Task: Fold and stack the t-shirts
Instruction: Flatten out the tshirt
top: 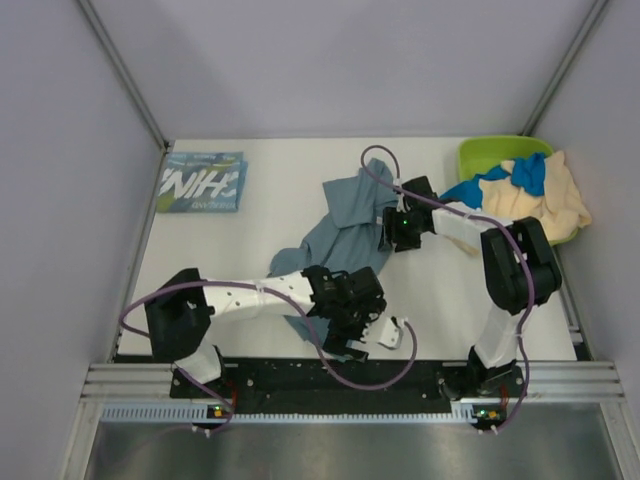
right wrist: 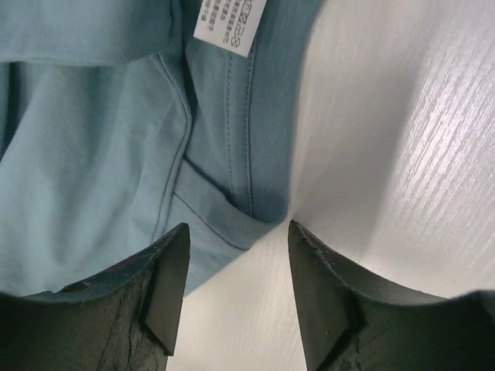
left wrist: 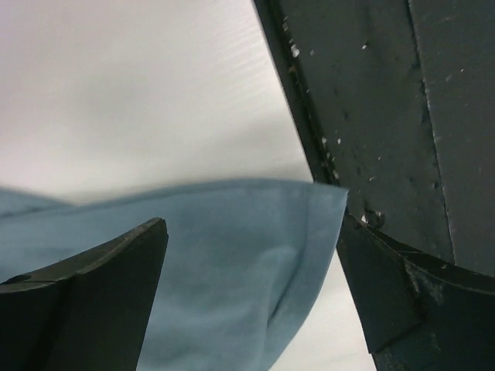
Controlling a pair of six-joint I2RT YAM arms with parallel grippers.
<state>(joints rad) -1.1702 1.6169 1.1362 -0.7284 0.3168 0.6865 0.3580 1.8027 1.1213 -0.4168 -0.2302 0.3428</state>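
White table (top: pixel 250 250). Slate-blue shirt (top: pixel 345 215) lies crumpled mid-table, running from the far centre down to the near edge. Teal shirt (top: pixel 203 182) is folded flat at the far left corner. Green tub (top: pixel 490 152) at far right holds the bright blue shirt (top: pixel 522 174) and the cream-beige shirt (top: pixel 562 200).

Left gripper (left wrist: pixel 251 297) has its jaws spread, with a hemmed corner of the slate-blue shirt between them at the near edge. Right gripper (right wrist: pixel 236 290) also has its jaws apart, low over the table. The shirt's collar hem and white label (right wrist: pixel 230 19) are just ahead of it, not pinched.
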